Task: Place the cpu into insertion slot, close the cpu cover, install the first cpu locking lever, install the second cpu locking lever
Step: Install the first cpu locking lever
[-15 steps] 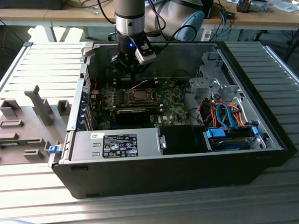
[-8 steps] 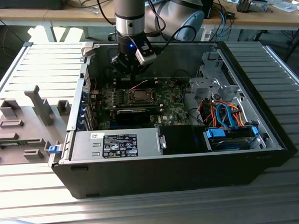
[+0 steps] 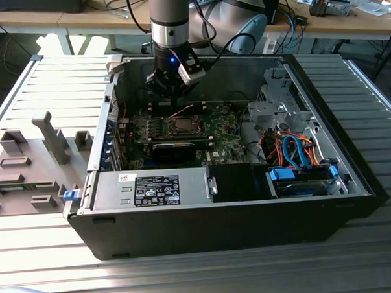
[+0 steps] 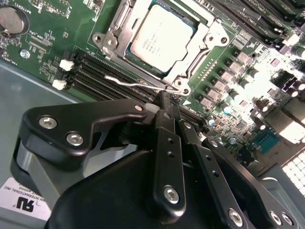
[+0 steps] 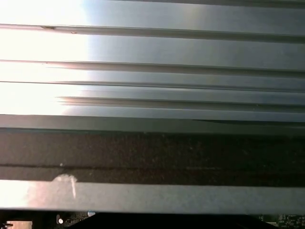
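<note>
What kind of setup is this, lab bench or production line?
Likely a lab or workshop test bench: an open computer case sits on a slatted metal table, cluttered wooden desks behind, grey fixture blocks alongside.

Green circuit board (image 4: 57, 38) with black card slots (image 4: 102, 71). Dull silver-grey cpu (image 4: 162, 40) inside a silvery cpu cover (image 4: 209, 40). Black gripper (image 4: 167, 107). Black computer case (image 3: 218, 230); blue and orange cables (image 3: 299, 151). Grey ribbed table (image 3: 24, 95).

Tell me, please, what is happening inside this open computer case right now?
The robot arm's black gripper is down over the green circuit board, its tips at the thin wire locking lever beside the socket. The silver-grey square cpu already sits in the insertion slot, with the silvery metal cpu cover closed around it.
</note>
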### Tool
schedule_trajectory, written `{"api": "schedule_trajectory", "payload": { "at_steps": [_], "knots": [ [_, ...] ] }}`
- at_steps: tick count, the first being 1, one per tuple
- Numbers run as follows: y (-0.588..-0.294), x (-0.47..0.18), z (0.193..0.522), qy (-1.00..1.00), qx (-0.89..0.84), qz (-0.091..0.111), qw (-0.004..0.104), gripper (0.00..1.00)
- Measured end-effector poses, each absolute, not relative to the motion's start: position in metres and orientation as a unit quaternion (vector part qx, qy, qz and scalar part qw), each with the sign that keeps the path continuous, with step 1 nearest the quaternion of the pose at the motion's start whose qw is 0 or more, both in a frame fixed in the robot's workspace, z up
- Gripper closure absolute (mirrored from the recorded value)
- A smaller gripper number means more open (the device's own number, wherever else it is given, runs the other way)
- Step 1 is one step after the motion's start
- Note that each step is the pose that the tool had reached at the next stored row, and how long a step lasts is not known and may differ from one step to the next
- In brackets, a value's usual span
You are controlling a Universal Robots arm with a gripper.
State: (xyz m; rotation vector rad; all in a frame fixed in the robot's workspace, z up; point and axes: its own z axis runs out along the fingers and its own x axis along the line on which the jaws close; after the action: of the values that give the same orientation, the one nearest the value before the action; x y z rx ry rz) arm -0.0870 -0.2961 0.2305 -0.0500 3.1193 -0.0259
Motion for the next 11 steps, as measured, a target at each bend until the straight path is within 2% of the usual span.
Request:
{"api": "schedule_trajectory", "payload": {
  "at_steps": [11],
  "knots": [
    [-0.2961, -0.087, 0.2275, 1.0, -0.016, -0.008, 0.011, 0.89]
  ]
}}
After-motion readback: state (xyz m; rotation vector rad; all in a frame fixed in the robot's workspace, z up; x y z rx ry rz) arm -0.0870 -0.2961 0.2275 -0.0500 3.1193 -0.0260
